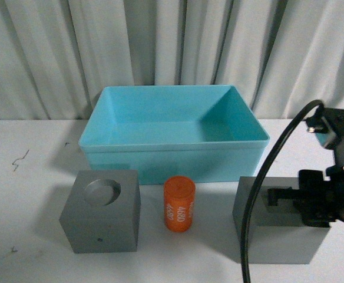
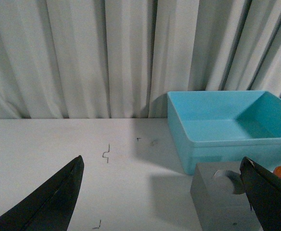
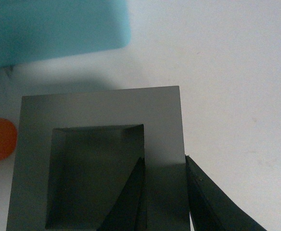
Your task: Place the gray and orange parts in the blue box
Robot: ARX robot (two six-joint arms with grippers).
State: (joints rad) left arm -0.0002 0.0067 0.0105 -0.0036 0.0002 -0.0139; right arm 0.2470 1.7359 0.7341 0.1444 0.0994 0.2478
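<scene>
The blue box [image 1: 172, 162] stands at the back middle of the white table. In front of it, from left to right, stand the gray cube with the round recess [image 1: 101, 221], the orange cylinder [image 1: 179, 204] with white digits, and the gray cube with the square recess [image 1: 278, 239]. My right gripper [image 3: 163, 161] is shut on one wall of the square-recess cube [image 3: 102, 108], with one finger inside the recess and one outside. My left gripper [image 2: 160, 161] is open and holds nothing; the round-recess cube [image 2: 217, 199] lies by one fingertip. The front view does not show it.
A pale pleated curtain [image 1: 160, 41] hangs right behind the table. A black cable [image 1: 266, 177] arcs from my right arm down past the square-recess cube. Small pen marks [image 1: 20, 158] dot the table at the left. The box's corner [image 3: 54, 29] lies just beyond the held cube.
</scene>
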